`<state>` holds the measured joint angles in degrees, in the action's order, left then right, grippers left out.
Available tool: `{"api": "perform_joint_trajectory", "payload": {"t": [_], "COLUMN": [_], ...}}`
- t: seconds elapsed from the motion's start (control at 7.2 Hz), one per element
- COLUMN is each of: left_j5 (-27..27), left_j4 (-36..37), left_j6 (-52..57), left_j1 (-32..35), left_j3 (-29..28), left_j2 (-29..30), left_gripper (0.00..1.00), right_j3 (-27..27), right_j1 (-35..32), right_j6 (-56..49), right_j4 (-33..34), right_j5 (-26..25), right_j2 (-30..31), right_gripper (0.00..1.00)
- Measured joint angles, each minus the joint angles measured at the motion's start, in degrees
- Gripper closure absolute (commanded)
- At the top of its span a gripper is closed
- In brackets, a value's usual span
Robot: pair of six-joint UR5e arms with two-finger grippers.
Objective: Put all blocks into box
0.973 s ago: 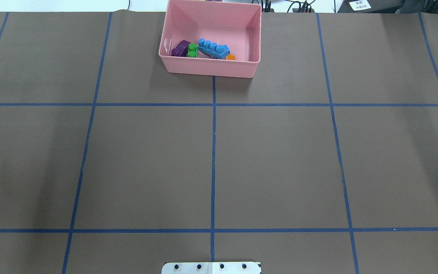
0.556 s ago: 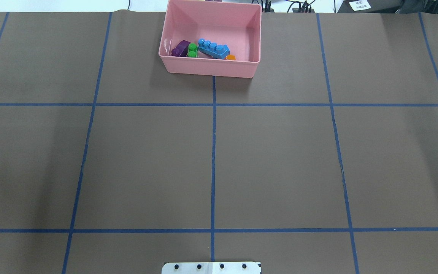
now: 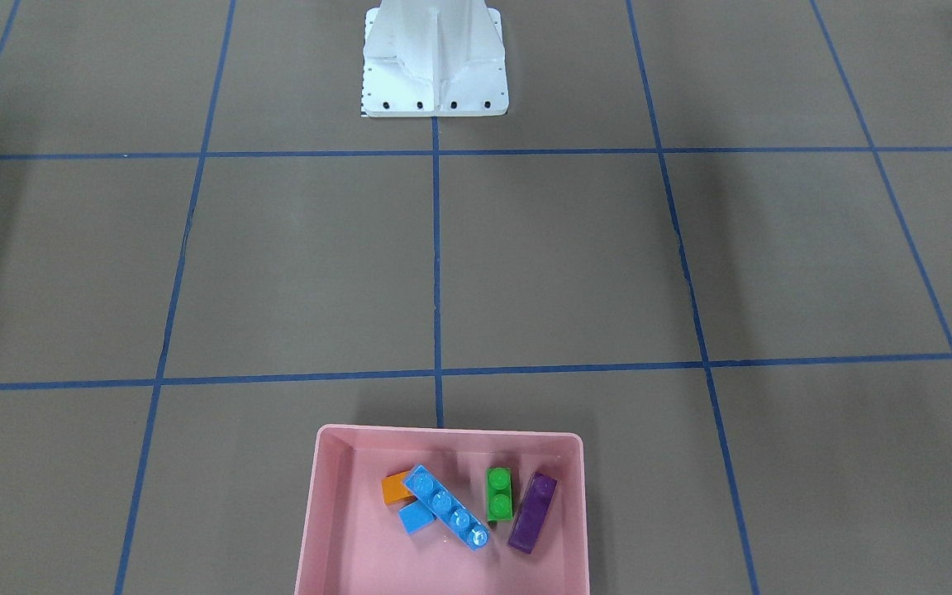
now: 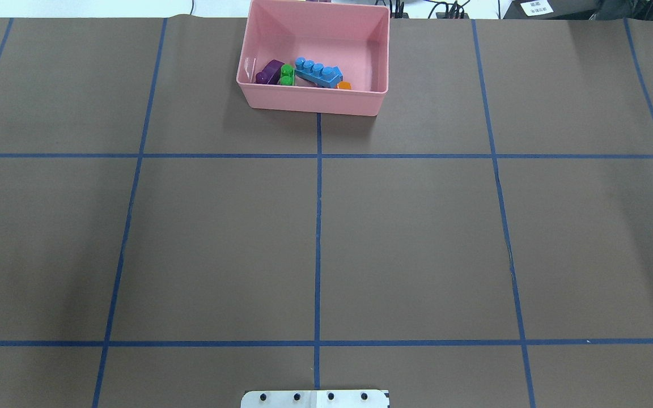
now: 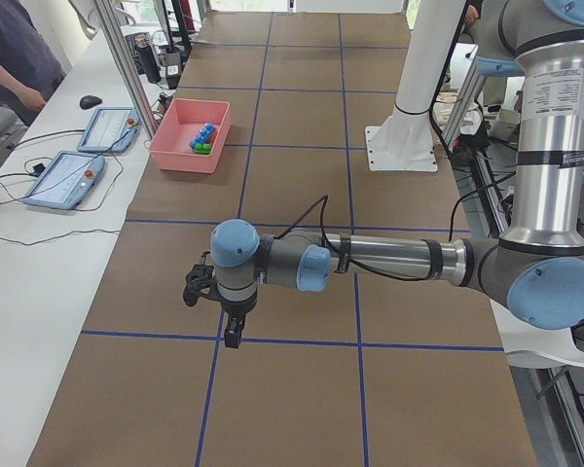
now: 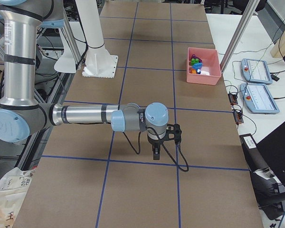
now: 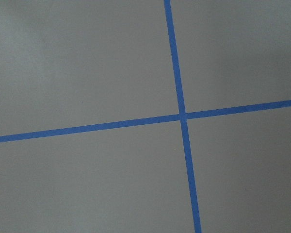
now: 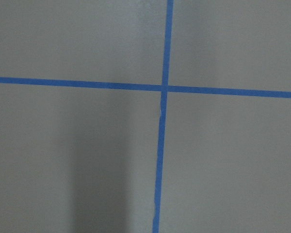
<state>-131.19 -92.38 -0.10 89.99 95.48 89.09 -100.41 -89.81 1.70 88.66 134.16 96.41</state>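
Blocks (image 4: 287,75) are all lying inside the pink box (image 3: 451,430), which is sitting at the far edge of the counter (image 4: 219,243), about mid-width. The orange block (image 3: 396,487) and small blue block (image 3: 416,519) are touching the long blue block (image 3: 447,506). The green block (image 3: 499,494) is lying just beside the purple block (image 3: 532,512).

A white label (image 4: 536,7) beyond the counter's far right edge is carrying dark writing that is too small to read.

Nothing is differing from a second ago: the box and every block are keeping the same places.

The left claw (image 5: 232,336) is hanging fingers-down over the counter's left end and the right claw (image 6: 155,153) over its right end, both well apart from the box. Whether either is spread or pressed together I cannot tell. Both wrist cameras are showing only blue tape lines (image 7: 182,116) crossing on the counter.
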Motion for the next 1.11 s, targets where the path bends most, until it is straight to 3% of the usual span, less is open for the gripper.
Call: {"api": "perform_joint_trajectory", "payload": {"t": [0.42,1.11], "left_j5": [-0.87,-2.66], "left_j4": [4.63,4.81], "left_j6": [-0.60,-0.61], "left_j1": [0.12,0.10], "left_j3": [3.88,3.83], "left_j2": [-0.53,-0.58], "left_gripper": [0.00,0.00], "right_j3": [0.19,0.36], "right_j1": [-0.01,-0.01], "right_j6": [-0.03,-0.09], "right_j4": [0.29,2.60], "right_j5": [-3.68,-2.77], "right_j2": [0.47,1.13], "right_gripper": [0.00,0.00]}}
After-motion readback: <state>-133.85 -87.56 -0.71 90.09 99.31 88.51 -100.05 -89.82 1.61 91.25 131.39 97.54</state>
